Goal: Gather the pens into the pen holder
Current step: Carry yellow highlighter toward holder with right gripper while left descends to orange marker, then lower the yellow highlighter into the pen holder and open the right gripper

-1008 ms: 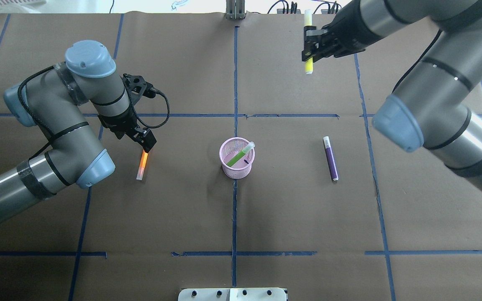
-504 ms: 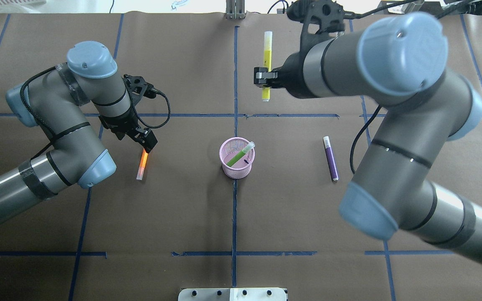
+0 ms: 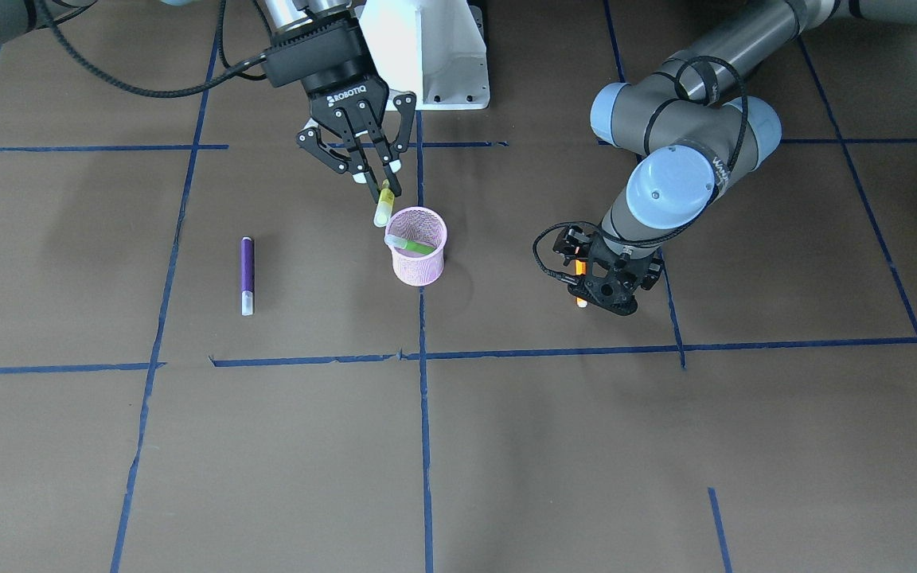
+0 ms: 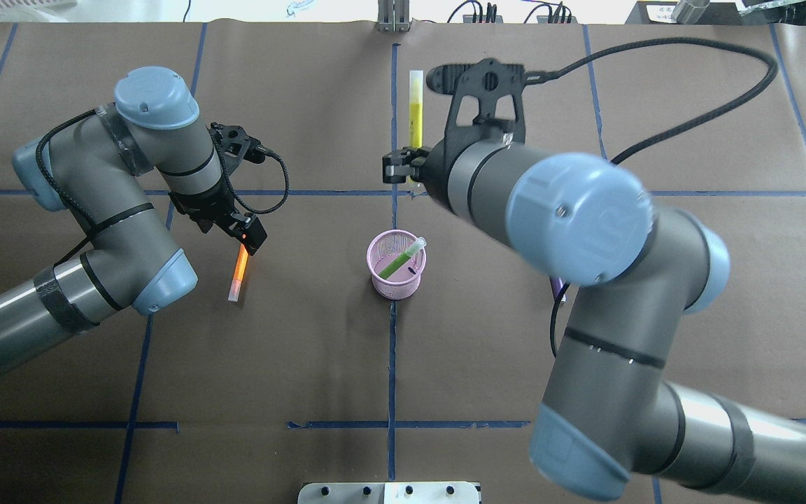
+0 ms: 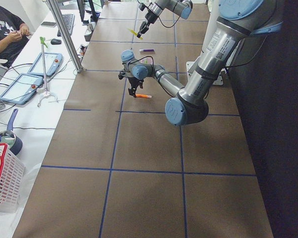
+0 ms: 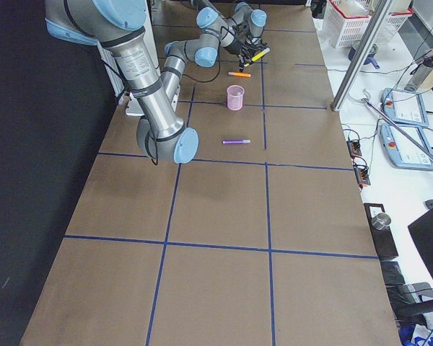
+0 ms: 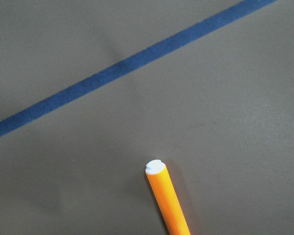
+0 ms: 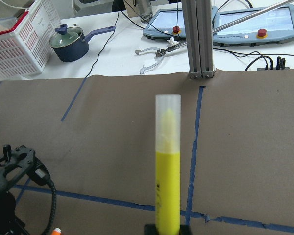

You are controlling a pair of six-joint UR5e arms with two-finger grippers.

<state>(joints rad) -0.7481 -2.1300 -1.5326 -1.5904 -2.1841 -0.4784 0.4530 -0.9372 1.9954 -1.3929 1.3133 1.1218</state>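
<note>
Near worktop centre, the right end effector point(image 3: 380, 180), clamping the yellow highlighter point(image 4: 415, 105), has swung in from the far edge. A pen holder point(image 4: 396, 277) drop looks next.

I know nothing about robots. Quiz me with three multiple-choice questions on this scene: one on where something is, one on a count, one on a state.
1. Where is the green pen?
A) in the pink mesh cup
B) lying beside it
C) in a gripper

2. How many pens lie on the table?
A) one
B) two
C) four

3. The yellow pen is:
A) lying flat
B) inside the cup
C) clamped in the right gripper, in the air

Answers:
1 A, it leans inside the cup.
2 B, the purple pen and the orange pen.
3 C, the fingers pinch it in the air, not yet over the cup.
</note>
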